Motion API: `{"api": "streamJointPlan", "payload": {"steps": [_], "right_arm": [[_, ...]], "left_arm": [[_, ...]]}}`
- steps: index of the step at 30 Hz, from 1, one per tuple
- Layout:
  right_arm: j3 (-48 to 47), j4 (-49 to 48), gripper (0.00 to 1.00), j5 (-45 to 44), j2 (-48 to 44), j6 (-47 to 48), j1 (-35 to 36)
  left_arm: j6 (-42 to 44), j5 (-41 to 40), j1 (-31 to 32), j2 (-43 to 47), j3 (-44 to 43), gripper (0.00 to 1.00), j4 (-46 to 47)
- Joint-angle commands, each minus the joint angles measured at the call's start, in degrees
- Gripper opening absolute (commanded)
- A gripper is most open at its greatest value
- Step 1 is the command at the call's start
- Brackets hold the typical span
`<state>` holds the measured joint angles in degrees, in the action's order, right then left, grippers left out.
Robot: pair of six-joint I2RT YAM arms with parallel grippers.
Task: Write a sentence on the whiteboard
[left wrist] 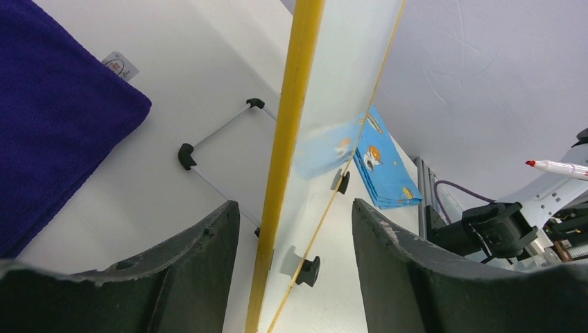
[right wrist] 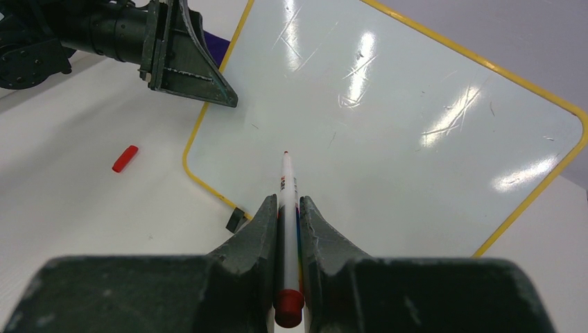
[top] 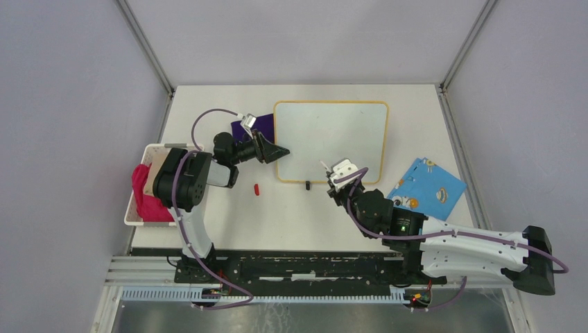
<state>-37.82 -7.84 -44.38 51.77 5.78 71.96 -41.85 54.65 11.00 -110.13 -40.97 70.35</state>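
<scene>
Overhead, the whiteboard [top: 333,139] stands propped at a tilt in the middle of the table [top: 208,222], its long side running left to right, with no words on it yet. The left claw [top: 281,150] sits at its left short edge. The right claw [top: 336,175] hovers at the near long edge, around its middle, carrying a marker [top: 324,165]. A red cap [top: 256,189] lies loose on the table between the two arms, and a blue sheet [top: 426,189] lies off to the right.

From the left wrist, the left claw [left wrist: 295,208] is spread, with the yellow-framed edge of the whiteboard [left wrist: 295,104] running up between its fingers [left wrist: 173,267]. A gap shows on each side, so it straddles the edge rather than pinching it. A purple cloth [left wrist: 55,118] lies to one side. The marker [left wrist: 558,168] shows far right, its red tip free against the wall.

From the right wrist, the right claw [right wrist: 284,201] is pressed onto the marker [right wrist: 288,194], which lies straight along the fingers with its tip forward. The whiteboard [right wrist: 388,118] spreads ahead and to the right. The tip aims at its near-left part, just inside the frame. Whether it touches the surface I cannot tell. The right arm has the pen and is the nearer for writing, so the stroke would likely run rightward along the long side.
</scene>
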Motion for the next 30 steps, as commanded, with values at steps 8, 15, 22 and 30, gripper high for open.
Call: {"api": "streamJointPlan", "payload": {"steps": [8, 15, 22, 30], "right_arm": [[-2.85, -1.09, 0.00, 0.51, 0.14, -1.39, 0.17], [-2.96, -1.61, 0.00, 0.44, 0.71, -1.23, 0.19], [-3.13, -5.94, 0.00, -1.47, 2.96, 0.02, 0.14], [-6.04, -13.32, 0.00, -5.57, 8.62, 1.79, -0.19]], "left_arm": [[10.63, 0.28, 1.91, 1.22, -1.13, 0.54, -10.00], [11.08, 0.19, 1.91, 0.64, -1.09, 0.44, -10.23], [11.61, 0.04, 1.91, 0.53, -0.64, 0.37, -10.23], [11.76, 0.06, 1.91, 0.79, -0.11, 0.32, -9.87]]}}
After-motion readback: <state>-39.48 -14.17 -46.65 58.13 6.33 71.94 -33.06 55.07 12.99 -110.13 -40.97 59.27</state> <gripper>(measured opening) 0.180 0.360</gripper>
